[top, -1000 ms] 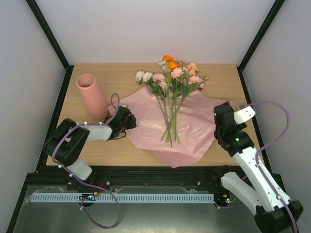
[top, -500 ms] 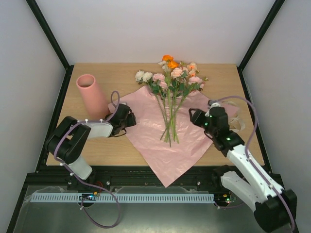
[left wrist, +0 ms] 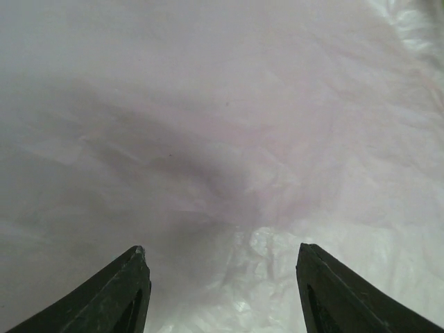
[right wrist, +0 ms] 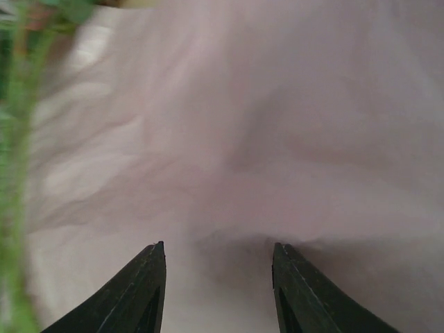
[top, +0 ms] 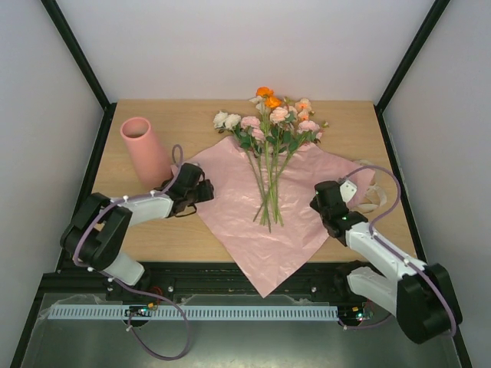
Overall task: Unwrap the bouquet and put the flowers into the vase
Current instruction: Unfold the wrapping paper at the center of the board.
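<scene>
Both over wrapping paper (top: 253, 238): left gripper (left wrist: 222, 248) wide, right gripper (right wrist: 218, 243) narrower, maybe pinching.

A pale wooden counter (top: 192, 115) sits inside a plain white enclosure, its back wall (top: 245, 46) and side walls (top: 38, 115) evenly and softly lit. Black posts (top: 77, 54) slant up at the rear corners; a black rail (top: 230, 270) edges the near side, above a white perforated strip (top: 192, 313).
</scene>
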Motion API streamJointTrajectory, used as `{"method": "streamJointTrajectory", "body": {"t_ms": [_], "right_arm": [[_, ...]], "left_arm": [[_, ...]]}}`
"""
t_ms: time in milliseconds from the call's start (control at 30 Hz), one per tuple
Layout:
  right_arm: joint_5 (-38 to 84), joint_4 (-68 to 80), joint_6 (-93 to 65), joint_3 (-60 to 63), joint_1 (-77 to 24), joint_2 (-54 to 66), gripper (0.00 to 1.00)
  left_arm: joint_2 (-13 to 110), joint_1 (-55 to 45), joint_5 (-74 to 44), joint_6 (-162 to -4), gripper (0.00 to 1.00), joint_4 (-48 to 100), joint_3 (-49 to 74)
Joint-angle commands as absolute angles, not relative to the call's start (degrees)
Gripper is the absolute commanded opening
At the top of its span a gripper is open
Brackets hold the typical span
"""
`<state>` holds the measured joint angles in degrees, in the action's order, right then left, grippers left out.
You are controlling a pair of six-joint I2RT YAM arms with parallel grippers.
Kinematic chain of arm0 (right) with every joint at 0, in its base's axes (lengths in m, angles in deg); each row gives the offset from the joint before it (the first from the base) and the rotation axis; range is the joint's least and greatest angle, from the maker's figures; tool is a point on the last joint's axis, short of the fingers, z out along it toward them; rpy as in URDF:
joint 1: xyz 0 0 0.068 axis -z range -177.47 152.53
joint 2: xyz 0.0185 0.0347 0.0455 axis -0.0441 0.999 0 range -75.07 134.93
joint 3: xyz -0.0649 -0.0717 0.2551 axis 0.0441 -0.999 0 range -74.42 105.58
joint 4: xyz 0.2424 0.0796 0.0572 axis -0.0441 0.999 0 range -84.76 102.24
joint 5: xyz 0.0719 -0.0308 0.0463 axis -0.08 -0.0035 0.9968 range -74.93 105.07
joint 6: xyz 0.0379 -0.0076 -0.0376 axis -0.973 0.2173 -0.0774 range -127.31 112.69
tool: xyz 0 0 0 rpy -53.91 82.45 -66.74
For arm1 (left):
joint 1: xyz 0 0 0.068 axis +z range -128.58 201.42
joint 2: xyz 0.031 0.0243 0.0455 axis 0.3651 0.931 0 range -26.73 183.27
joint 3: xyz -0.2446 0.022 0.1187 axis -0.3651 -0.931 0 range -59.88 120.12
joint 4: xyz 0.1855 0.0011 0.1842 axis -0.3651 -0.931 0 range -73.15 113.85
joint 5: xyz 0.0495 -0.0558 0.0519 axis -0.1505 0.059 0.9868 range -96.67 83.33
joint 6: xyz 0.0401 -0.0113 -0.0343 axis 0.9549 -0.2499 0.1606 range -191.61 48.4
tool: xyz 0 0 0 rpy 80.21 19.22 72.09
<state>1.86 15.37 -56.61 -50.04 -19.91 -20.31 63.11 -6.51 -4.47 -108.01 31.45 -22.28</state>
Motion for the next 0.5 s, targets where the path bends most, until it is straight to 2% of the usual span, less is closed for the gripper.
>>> {"method": "streamJointTrajectory", "body": {"t_ms": [0, 167, 300, 467], "right_arm": [[-7.9, 16.7, -63.7, -52.1, -19.2, -14.6, 0.41], [-10.8, 17.8, -67.4, -52.9, -19.0, -14.5, 0.43], [-10.4, 17.5, -62.9, -52.2, -19.0, -18.1, 0.49], [3.6, 12.3, -48.3, -51.8, -19.0, -25.6, 0.69]], "left_arm": [[59.8, -6.0, -5.0, -107.2, 0.87, 28.0, -22.7], [58.6, -6.0, -5.3, -107.3, 0.87, 27.6, -23.5], [53.9, -6.0, -6.7, -107.1, 0.87, 26.9, -24.3], [44.0, -6.1, -10.3, -105.2, 0.87, 24.1, -23.8]]}}
